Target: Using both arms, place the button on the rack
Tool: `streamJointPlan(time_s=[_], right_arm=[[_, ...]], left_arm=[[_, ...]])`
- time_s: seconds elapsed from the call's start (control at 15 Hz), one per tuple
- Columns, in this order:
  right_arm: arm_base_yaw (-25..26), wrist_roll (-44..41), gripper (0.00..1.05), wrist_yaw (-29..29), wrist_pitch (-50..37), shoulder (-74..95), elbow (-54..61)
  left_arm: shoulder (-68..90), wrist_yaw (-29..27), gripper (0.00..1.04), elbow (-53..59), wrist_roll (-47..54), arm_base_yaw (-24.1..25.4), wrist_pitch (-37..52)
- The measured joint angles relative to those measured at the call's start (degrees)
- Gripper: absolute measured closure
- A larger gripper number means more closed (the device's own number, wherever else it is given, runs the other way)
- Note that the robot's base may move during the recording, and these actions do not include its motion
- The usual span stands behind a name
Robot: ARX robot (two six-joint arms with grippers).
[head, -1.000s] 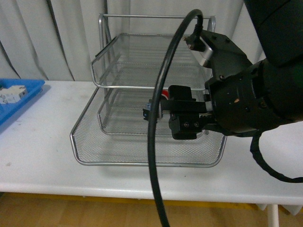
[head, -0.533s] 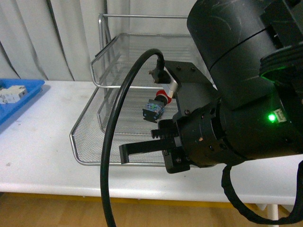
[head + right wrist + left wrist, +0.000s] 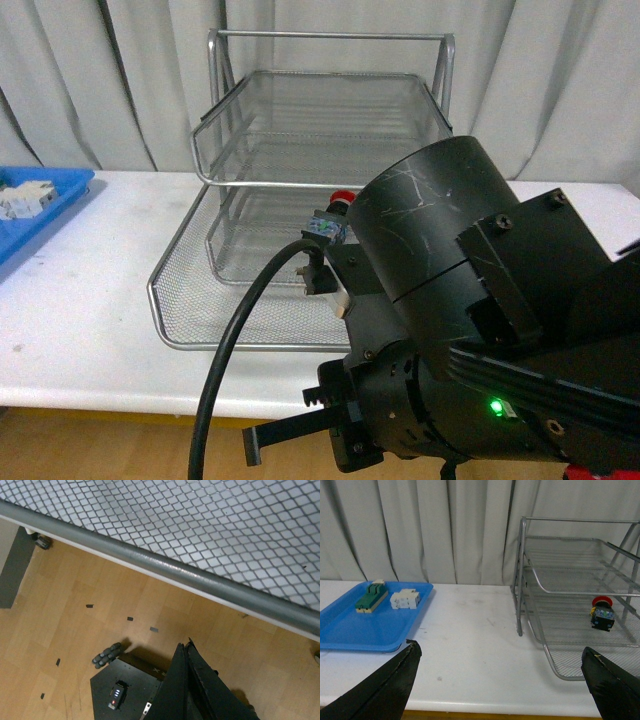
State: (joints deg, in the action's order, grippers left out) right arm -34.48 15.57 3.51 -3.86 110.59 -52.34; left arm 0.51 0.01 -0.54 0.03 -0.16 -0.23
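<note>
The button (image 3: 602, 613) lies on its side on the mesh of a lower tier of the rack (image 3: 200, 150), red cap to the back, free of both pincers. The rack stands on the white counter (image 3: 90, 300).

Pincer state:
- Left pincer (image 3: 500, 680): fully spread, both fingers at the frame edges, holding nothing. It is well apart from the rack.
- Right pincer (image 3: 187, 680): the fingers appear pressed together with nothing between them. It hangs just past the counter edge, over the wooden floor.

Risks, as judgement:
- The right arm (image 3: 470, 330) is near the rack's front rim. A sweep or rise from here could catch the rim or the counter edge and shift the rack.
- A jolt to the rack could shift the button, since its body lies on open mesh.
- The cable (image 3: 240, 340) loops close to the rim and could snag.

Change from the earlier frames:
- One second ago the right pincer was inside the rack at the button.
- Half a second ago it was clear of the button, which lay alone on the mesh.
- Now the arm is lower and nearer the camera. The button and rack have not moved.
</note>
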Motion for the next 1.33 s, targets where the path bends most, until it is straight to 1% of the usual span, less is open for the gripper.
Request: streamJointPlan(time_s=[0.33, 0.67, 0.93, 1.33], right_arm=[[2.73, 0.02, 1.03, 0.46, 1.79, 3.41, -6.12], [3.52, -0.15, 1.03, 1.49, 4.22, 5.60, -9.20], [5.70, -1.44, 1.03, 0.07, 1.68, 5.62, -12.52], [8.57, -3.06, 1.03, 1.81, 1.66, 9.60, -15.37]], left_arm=[[0.00, -0.02, 0.07, 0.00, 0.00, 0.00, 0.00], [0.00, 0.00, 0.07, 0.00, 0.00, 0.00, 0.02], [0.00, 0.00, 0.07, 0.00, 0.00, 0.00, 0.02], [0.00, -0.02, 0.07, 0.00, 0.00, 0.00, 0.02]])
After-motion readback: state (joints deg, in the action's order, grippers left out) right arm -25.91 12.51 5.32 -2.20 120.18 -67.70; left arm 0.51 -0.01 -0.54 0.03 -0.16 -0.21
